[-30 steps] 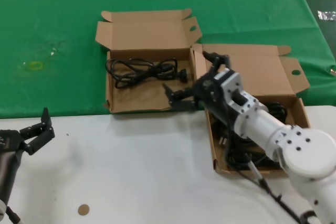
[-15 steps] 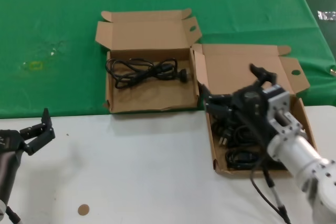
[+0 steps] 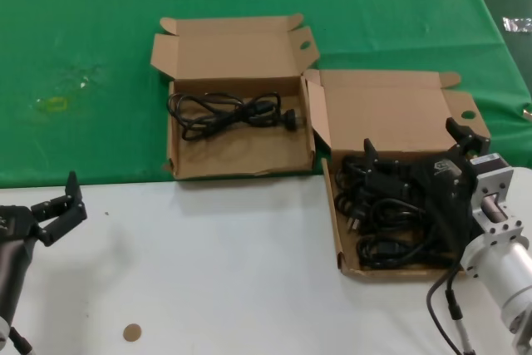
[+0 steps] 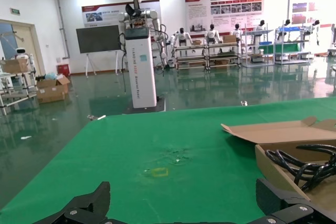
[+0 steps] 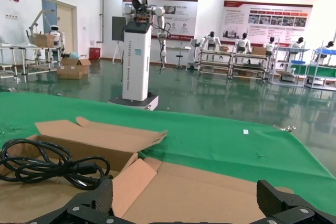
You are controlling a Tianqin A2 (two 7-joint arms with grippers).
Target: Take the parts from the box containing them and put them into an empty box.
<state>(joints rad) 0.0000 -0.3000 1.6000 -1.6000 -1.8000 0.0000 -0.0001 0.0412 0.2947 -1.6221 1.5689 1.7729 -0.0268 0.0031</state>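
A shallow cardboard box (image 3: 335, 230) at the right holds a pile of several coiled black power cords (image 3: 386, 214). My right gripper (image 3: 414, 140) is open and empty just above that pile, with the box's lid flap (image 5: 210, 192) behind it. A taller-walled cardboard box (image 3: 237, 160) at centre left holds one coiled black cord (image 3: 233, 114), which also shows in the right wrist view (image 5: 47, 163). My left gripper (image 3: 56, 205) is open and empty, parked low at the left over the white table; the left wrist view shows it (image 4: 184, 203) facing the green cloth.
A green cloth (image 3: 83, 56) covers the far half of the table, and a white surface (image 3: 208, 255) lies nearer me. A small brown disc (image 3: 132, 332) lies on the white part at the front left. A yellowish mark (image 3: 54, 104) sits on the cloth at the left.
My right gripper has swung right, from the front right corner of the taller box to above the cords in the shallow box, staying open and empty. The left arm has not moved.
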